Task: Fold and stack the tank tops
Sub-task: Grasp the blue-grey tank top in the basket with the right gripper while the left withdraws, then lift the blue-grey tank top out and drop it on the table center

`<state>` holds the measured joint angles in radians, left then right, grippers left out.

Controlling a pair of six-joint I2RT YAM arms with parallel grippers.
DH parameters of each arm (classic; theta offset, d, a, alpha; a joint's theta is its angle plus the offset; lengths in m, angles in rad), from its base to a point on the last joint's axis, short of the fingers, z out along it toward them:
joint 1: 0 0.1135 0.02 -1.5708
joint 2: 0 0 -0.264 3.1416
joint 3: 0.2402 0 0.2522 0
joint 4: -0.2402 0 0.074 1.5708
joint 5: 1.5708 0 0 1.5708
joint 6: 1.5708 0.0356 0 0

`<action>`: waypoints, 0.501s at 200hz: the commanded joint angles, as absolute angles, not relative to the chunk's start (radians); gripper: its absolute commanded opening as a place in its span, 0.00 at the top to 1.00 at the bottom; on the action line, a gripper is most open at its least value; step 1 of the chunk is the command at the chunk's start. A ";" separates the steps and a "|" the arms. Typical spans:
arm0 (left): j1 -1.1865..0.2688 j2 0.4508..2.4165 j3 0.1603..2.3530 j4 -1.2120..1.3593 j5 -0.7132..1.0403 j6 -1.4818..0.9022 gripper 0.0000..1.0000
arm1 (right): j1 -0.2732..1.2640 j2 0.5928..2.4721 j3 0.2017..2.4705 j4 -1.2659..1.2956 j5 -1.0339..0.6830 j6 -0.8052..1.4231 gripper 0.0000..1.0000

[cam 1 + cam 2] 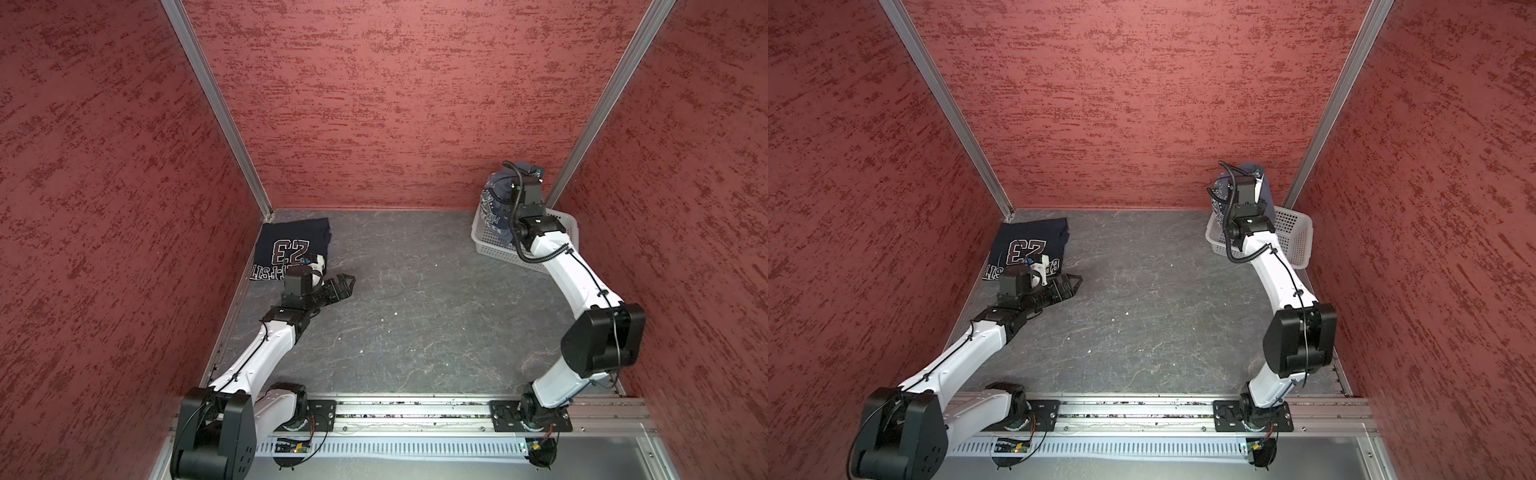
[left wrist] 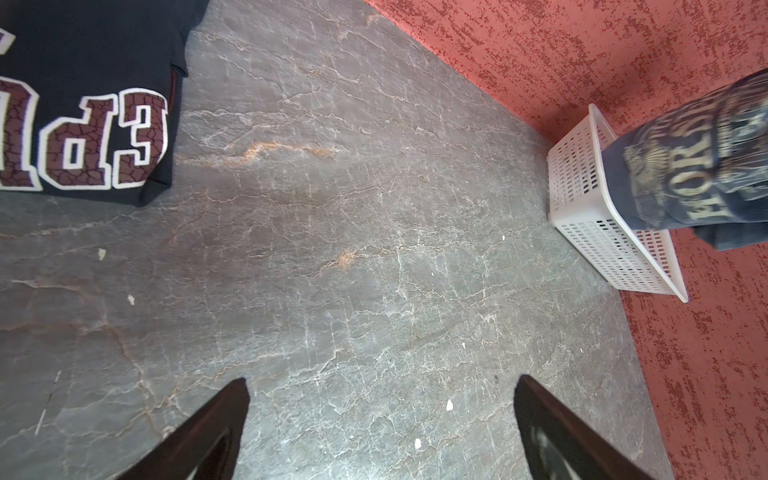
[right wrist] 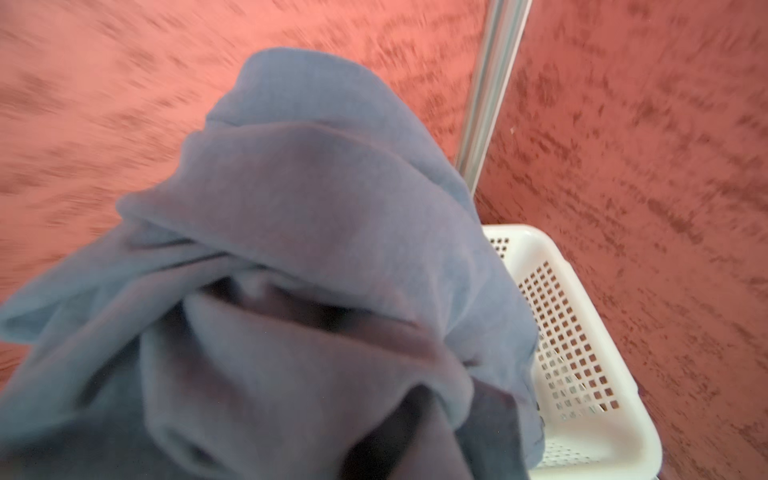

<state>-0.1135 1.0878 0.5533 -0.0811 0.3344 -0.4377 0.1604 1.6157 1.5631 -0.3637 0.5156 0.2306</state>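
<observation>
Two tank tops are recorded, well apart.

The navy top is found folded and flat on the table in the far-left corner, its "23" print uppermost. Part of its lettering is also seen in the left wrist view.

The grey top is found bunched and raised over the basket at the far right, against the back wall. Its print is seen in the left wrist view, where the cloth hangs in front of the basket. It cannot be told whether its lower end is clear of the basket.

The left gripper is held low over bare table, just near and right of the navy top. Its fingers are spread wide, with nothing between them.

The right gripper is buried in the top of the grey bundle. Its jaws are hidden by cloth in the right wrist view, beside the basket rim. The top is seen hanging from it, so it is judged clenched on the cloth.
</observation>
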 commanded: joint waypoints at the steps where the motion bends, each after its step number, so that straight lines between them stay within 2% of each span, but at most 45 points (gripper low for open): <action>1: -0.121 1.075 0.555 -0.075 0.322 -0.430 0.00 | 0.224 1.524 1.565 -0.311 0.563 0.208 0.99; 57: -0.125 1.064 0.554 -0.089 0.290 -0.422 0.00 | 0.490 1.458 1.643 -0.442 0.496 0.190 0.99; 100: -0.126 1.073 0.551 -0.082 0.272 -0.417 0.00 | 0.629 1.495 1.533 -0.458 0.374 0.269 0.97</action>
